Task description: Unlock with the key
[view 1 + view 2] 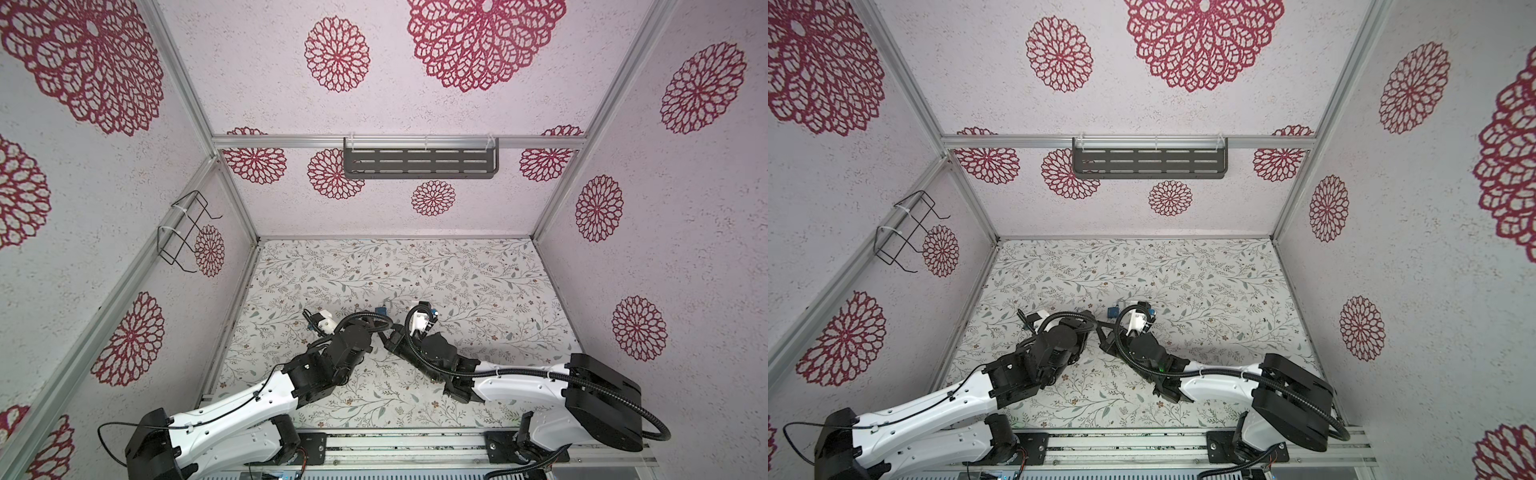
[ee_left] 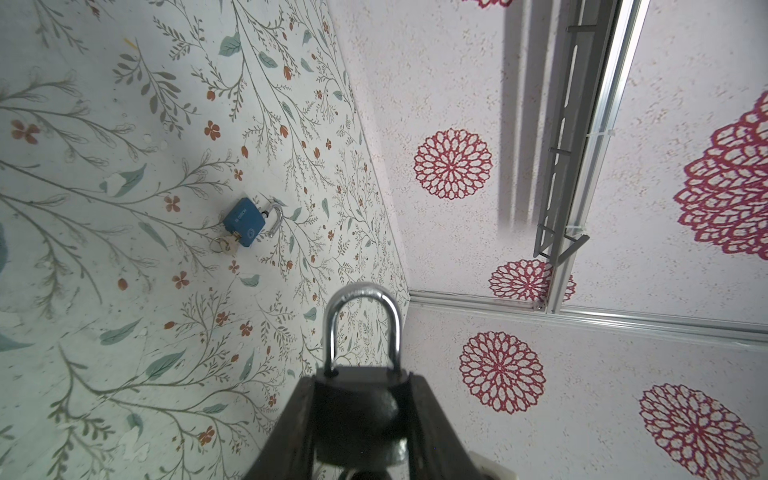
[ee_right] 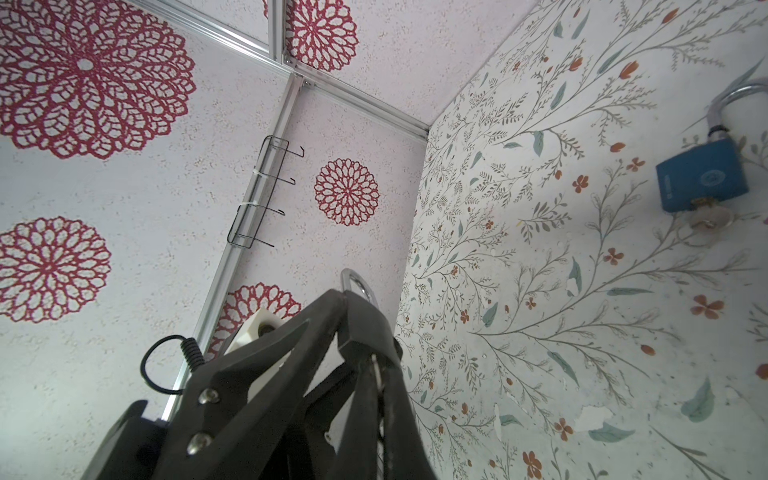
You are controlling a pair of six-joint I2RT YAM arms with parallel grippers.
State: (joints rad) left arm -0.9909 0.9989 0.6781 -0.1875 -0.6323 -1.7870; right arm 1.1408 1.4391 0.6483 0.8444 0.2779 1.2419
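My left gripper (image 2: 359,382) is shut on a black padlock (image 2: 357,415). It grips the body from both sides, held off the table, and the silver shackle (image 2: 363,316) sticks out past the fingertips, closed. My right gripper (image 3: 376,361) is shut, with a thin silver key (image 3: 376,374) edge-on between its fingers. Its tip meets the underside of the black padlock (image 3: 368,324). In both top views the two grippers meet tip to tip near the table's middle, the left gripper (image 1: 376,326) facing the right gripper (image 1: 388,338). The keyhole is hidden.
A blue padlock (image 2: 244,222) lies on the floral table (image 1: 478,282) just behind the grippers, its shackle swung open and a key with a ring in its base. A grey slotted shelf (image 1: 419,164) hangs on the back wall. A wire rack (image 1: 183,232) hangs on the left wall.
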